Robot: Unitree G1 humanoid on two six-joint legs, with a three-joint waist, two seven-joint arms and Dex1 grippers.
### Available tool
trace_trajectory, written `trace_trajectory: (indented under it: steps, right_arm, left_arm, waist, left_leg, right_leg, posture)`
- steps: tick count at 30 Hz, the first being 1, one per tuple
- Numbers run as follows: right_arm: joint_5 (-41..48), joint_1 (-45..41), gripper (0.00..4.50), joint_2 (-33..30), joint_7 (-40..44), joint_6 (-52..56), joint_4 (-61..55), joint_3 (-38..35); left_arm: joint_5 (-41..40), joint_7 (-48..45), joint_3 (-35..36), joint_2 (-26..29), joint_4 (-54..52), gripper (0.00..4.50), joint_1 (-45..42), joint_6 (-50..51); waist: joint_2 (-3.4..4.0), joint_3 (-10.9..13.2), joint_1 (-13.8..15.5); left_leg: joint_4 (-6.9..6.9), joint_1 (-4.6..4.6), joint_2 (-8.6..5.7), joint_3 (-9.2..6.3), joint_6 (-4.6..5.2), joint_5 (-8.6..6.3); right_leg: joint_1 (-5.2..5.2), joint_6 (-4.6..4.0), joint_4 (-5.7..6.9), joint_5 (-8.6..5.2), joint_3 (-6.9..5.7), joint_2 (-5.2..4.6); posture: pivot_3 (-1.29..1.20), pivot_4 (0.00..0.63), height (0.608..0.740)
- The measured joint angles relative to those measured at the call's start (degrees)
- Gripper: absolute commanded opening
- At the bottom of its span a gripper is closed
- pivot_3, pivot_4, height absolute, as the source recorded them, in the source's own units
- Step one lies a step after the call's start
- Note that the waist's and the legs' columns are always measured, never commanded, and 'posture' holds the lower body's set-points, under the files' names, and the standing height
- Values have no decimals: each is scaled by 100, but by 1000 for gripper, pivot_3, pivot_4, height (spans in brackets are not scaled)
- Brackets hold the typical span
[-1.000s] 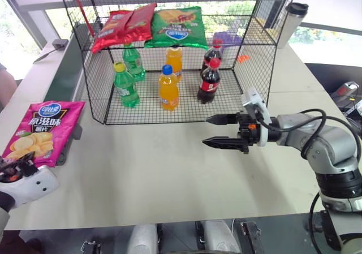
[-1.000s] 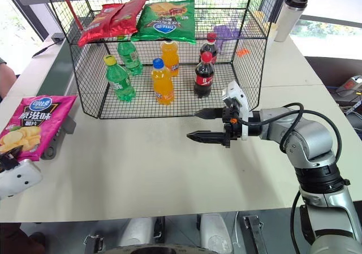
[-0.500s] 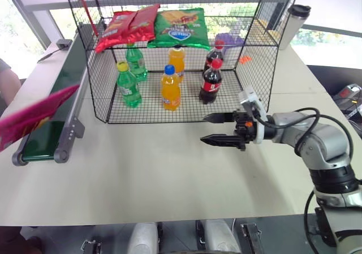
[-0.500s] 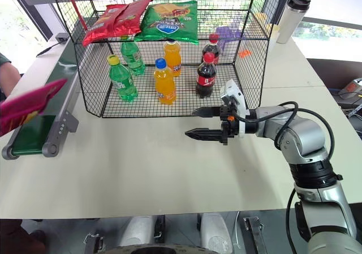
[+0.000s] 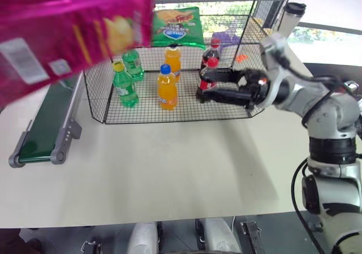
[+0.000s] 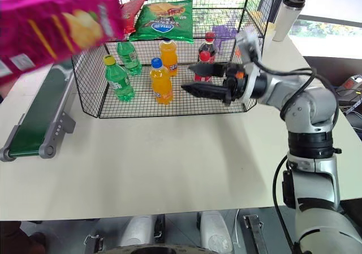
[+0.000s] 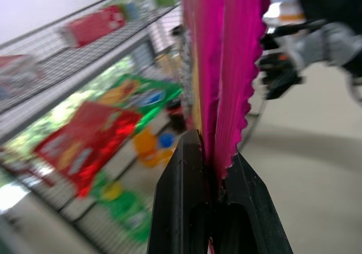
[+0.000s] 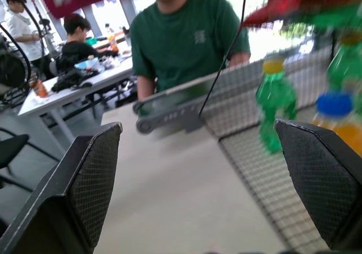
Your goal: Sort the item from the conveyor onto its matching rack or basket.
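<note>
Left gripper (image 7: pixel 218 177), clamped on the pink bag (image 5: pixel 68 33), has swung it up off the conveyor (image 5: pixel 48 118) to high near-left, level with the cage (image 5: pixel 249 67) shelf, while the right gripper (image 5: pixel 218 90), fingers spread, has risen toward the cage, so a handover to it likely comes next.

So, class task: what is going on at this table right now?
A robot is sorting snacks. Its left pincer is shut on the edge of a pink chip bag, holding it up in the air in front of the wire cage, off the green conveyor. The right pincer hangs open and empty by the cage front. Red bags and a green bag lie on the cage's top shelf, with bottles below.
</note>
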Motion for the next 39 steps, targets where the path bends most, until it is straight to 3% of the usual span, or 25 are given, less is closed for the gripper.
trace_trajectory:
  steps: [7, 12, 26, 34, 37, 39]
  right_arm:
    - [-603, -327, 4500, -322, 401, -675, 523, 77]
    - [-135, -319, 4500, -253, 486, -259, 331, -62]
    - [468, -722, 4500, 76, 418, 151, 303, -308]
    - [863, -742, 4500, 208, 259, 490, -182, -342]
    - [913, -742, 3720, 295, 177, 525, -181, -310]
    - [972, -742, 2741, 370, 142, 572, -185, -300]
  left_arm:
    - [-312, 67, -2090, -459, 129, 40, -1055, -843]
    - [-159, -107, -2953, -698, 219, 40, -1655, -1054]
    - [253, -545, -3471, -836, 232, 40, -2047, -1035]
    - [373, -583, -3823, -1262, 49, 40, -2053, -1034]
    - [452, -631, -3917, -1356, 8, 0, -2060, -1035]
    - [527, -641, -3975, -1445, 7, 0, -2073, -1053]
  waist:
    - [1, 1, -40]
    - [-1, 3, -42]
    - [-2, 4, -33]
    - [-3, 4, -24]
    - [-3, 4, -30]
    - [-2, 4, -31]
  left_leg:
    - [4, -7, -5, 19, 0, 0]
    - [4, -17, -3, 24, 0, 0]
    - [9, -17, -3, 31, 0, 1]
    - [12, -17, -3, 29, 0, 1]
    - [12, -17, -3, 29, 0, 1]
    - [12, -17, -3, 29, 0, 1]
  right_leg:
    - [-12, 2, 1, 1, 22, 4]
    - [-32, 11, 12, 6, 33, 11]
    - [-43, 12, 31, 6, 42, 13]
    - [-43, 12, 35, 6, 44, 14]
    - [-44, 12, 35, 6, 45, 15]
    - [-44, 12, 35, 6, 45, 15]
  posture:
    - [0, 150, 740]
    - [0, 150, 740]
    - [0, 150, 740]
    - [0, 150, 740]
    - [0, 150, 740]
    - [0, 150, 740]
